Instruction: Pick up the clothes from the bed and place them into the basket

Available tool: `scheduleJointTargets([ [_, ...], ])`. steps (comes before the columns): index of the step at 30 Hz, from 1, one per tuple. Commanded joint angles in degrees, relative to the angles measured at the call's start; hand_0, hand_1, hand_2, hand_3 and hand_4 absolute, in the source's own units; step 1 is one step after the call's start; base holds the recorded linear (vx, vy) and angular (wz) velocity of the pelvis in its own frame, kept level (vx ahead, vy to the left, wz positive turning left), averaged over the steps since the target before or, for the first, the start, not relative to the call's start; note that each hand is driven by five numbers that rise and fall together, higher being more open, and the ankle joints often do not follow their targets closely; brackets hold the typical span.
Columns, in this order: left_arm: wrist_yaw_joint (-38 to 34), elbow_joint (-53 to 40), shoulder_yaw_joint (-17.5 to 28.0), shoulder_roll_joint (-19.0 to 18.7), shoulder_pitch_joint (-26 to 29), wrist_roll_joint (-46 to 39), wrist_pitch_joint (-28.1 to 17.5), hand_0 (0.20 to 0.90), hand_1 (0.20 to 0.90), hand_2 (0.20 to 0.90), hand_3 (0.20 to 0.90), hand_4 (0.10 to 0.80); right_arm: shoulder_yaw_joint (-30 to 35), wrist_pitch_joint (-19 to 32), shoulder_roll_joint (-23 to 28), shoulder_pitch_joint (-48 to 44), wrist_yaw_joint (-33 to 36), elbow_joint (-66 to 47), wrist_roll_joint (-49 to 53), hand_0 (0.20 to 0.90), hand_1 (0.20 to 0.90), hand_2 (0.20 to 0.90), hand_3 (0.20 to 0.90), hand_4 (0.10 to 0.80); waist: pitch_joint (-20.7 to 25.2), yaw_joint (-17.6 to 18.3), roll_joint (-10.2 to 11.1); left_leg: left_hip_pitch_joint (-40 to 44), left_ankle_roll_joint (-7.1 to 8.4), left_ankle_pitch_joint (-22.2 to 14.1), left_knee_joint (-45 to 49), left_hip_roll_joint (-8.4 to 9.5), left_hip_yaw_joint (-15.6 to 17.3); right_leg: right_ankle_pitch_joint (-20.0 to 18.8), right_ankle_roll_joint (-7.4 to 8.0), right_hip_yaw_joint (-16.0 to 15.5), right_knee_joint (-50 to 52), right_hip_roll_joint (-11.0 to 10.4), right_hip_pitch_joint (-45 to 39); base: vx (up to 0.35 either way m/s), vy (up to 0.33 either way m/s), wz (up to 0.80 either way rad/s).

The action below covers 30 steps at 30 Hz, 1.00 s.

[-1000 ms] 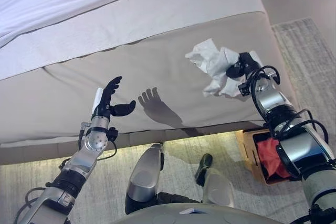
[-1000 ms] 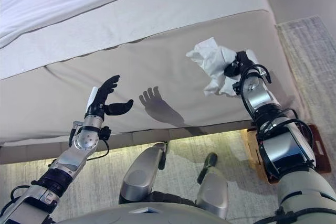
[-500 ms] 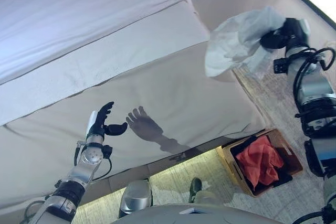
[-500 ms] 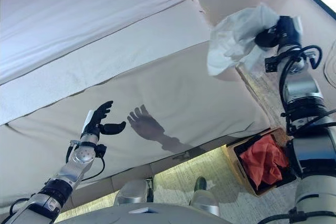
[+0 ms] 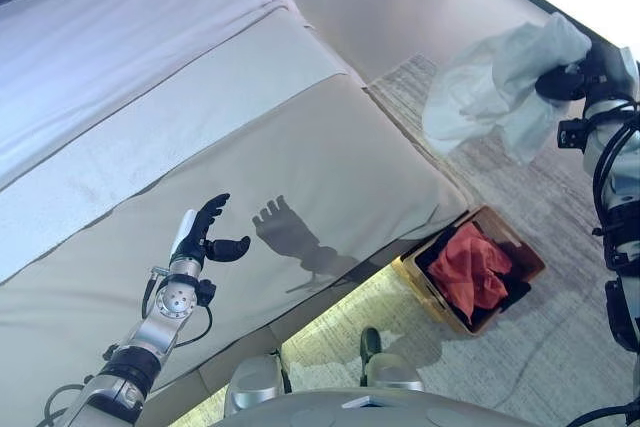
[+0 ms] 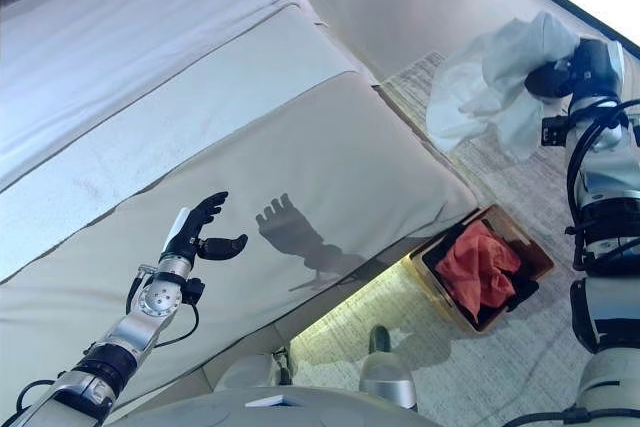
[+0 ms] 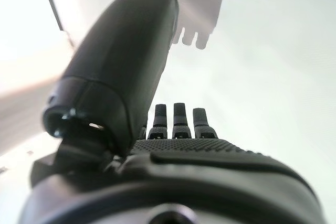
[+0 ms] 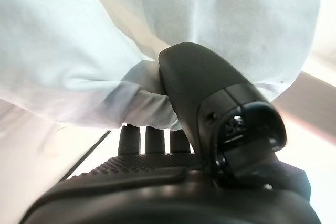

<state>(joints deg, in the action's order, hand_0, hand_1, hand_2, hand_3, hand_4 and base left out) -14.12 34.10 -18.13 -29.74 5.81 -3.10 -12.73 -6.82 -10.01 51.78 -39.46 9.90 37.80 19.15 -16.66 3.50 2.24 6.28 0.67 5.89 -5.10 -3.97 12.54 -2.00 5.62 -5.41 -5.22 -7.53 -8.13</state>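
Note:
A pale white garment (image 5: 495, 82) hangs in the air past the bed's right corner, over the rug. My right hand (image 5: 568, 82) is shut on it at its right side; in the right wrist view the thumb (image 8: 202, 95) presses the cloth (image 8: 68, 51) against the fingers. Below it on the floor stands a wooden basket (image 5: 526, 255) with an orange-red garment (image 5: 470, 267) inside. My left hand (image 5: 205, 237) hovers open over the beige bedspread (image 5: 250, 147), holding nothing, as its wrist view shows (image 7: 178, 124).
The bed's white sheet (image 5: 130, 37) lies at the back left. A grey rug (image 5: 560, 347) covers the floor round the basket, with smooth floor (image 5: 400, 7) beyond it. The bed's lit lower edge (image 5: 340, 297) runs beside the basket.
My right hand has carried the white garment off the bed and out over the rug near the basket. The camera has swung right. The left hand stays open over the bedspread.

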Motion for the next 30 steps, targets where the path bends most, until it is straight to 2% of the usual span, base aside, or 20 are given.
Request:
scheduleJointTargets([
  [1, -0.75, -1.67, -2.12, -0.41, 2.16, 1.81, -5.4, 0.9, 0.9, 0.9, 0.9, 0.8, 1.09, 3.45, 5.37, 0.4, 2.69, -3.95, -1.47, 0.3, 0.3, 0.3, 0.2, 0.1, 10.17, -0.11, -0.73, 2.01, 3.04, -6.86, 0.1, -2.88, 0.48, -1.24, -0.82, 0.03, 0.25, 1.6, 3.73, -0.001, -0.029, -0.22],
  [13, 0.92, -2.76, -2.51, -0.16, 4.39, 3.09, -3.44, 0.9, 0.9, 0.9, 0.9, 0.8, 3.15, 0.57, 1.87, 8.98, -0.03, -2.13, -3.35, 0.3, 0.3, 0.3, 0.2, 0.1, 8.46, 2.46, -1.53, 2.08, 3.14, -6.8, 0.1, -3.24, 2.23, -1.7, -0.79, 2.13, 0.57, 2.02, 5.13, -0.009, -0.036, -0.14],
  [23, 1.27, -3.62, -4.39, -0.23, 7.11, 3.02, -2.4, 0.9, 0.9, 0.9, 0.9, 0.8, -0.82, 1.08, -0.91, 6.49, -2.24, 5.65, -5.86, 0.3, 0.3, 0.3, 0.2, 0.1, 6.86, 2.48, -3.41, 1.45, 3.15, -6.72, 0.1, -2.74, 2.31, -1.94, -0.67, 2.11, 0.52, 1.55, 6.06, -0.014, -0.032, -0.03],
  [30, 1.82, -3.79, -5.71, 0.26, 7.28, 2.44, -3.09, 0.9, 0.9, 0.9, 0.9, 0.8, -2.96, 1.2, -2.32, 4.3, -2.75, 13.28, -8.97, 0.3, 0.3, 0.3, 0.2, 0.1, 5.47, 1.66, -5.86, 0.92, 3.15, -6.56, 0.1, -2.09, 1.34, -1.74, -0.75, 1.91, 0.41, 1.13, 6.31, 0.006, -0.007, 0.04],
])
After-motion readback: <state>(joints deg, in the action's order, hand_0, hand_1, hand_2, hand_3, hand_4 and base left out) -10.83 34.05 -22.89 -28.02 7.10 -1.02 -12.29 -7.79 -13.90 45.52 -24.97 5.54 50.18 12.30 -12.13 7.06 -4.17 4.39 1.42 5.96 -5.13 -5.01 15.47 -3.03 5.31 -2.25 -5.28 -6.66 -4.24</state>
